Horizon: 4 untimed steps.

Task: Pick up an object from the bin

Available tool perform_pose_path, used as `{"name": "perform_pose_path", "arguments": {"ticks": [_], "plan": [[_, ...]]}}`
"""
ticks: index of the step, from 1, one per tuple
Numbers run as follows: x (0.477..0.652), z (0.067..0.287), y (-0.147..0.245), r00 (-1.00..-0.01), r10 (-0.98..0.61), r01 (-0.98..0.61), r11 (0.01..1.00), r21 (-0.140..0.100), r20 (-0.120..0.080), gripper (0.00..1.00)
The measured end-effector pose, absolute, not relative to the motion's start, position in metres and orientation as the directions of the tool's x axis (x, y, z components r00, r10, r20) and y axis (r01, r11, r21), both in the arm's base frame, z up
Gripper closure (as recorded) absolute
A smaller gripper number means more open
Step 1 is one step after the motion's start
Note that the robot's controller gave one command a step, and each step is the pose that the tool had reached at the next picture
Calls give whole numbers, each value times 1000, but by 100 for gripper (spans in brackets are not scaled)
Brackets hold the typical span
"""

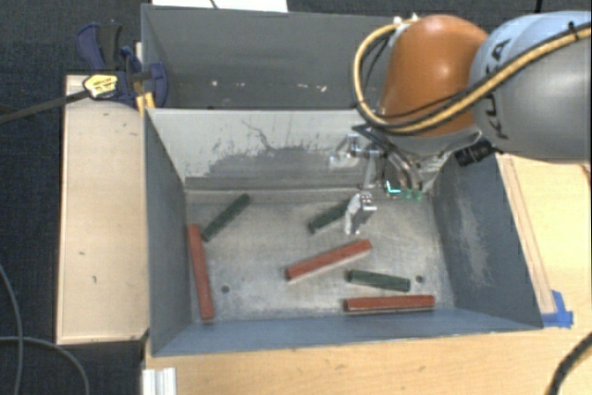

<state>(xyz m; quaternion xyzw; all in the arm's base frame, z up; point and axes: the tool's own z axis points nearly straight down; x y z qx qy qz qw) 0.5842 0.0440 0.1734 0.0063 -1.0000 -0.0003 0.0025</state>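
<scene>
Grey metal bin (259, 60), camera view: pincer (359, 212) low over the floor's middle, open or closed cannot be told. Short dark green stick (324, 220) just left of it; red stick (327, 261) nearer; left-wall red stick (200, 273) well apart.

A short dark green stick (326, 219) lies flat on the floor of the bin (167, 227), right of the floor's middle and close to the foot of the bin's rear wall. It is slim and straight, slanted, its right end nearer that wall.
</scene>
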Motion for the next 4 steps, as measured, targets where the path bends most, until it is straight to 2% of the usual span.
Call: {"name": "perform_pose_path", "arguments": {"ticks": [1, 2, 3, 4], "plan": [[586, 178, 44, -1000, -11, -11, 1000, 1, -3, 0], [584, 75, 42, -997, -79, -79, 997, 1, -10, 100], [584, 75, 42, -997, -78, -78, 997, 1, -10, 100], [545, 259, 86, -1000, -18, -18, 1000, 3, -9, 100]]}}
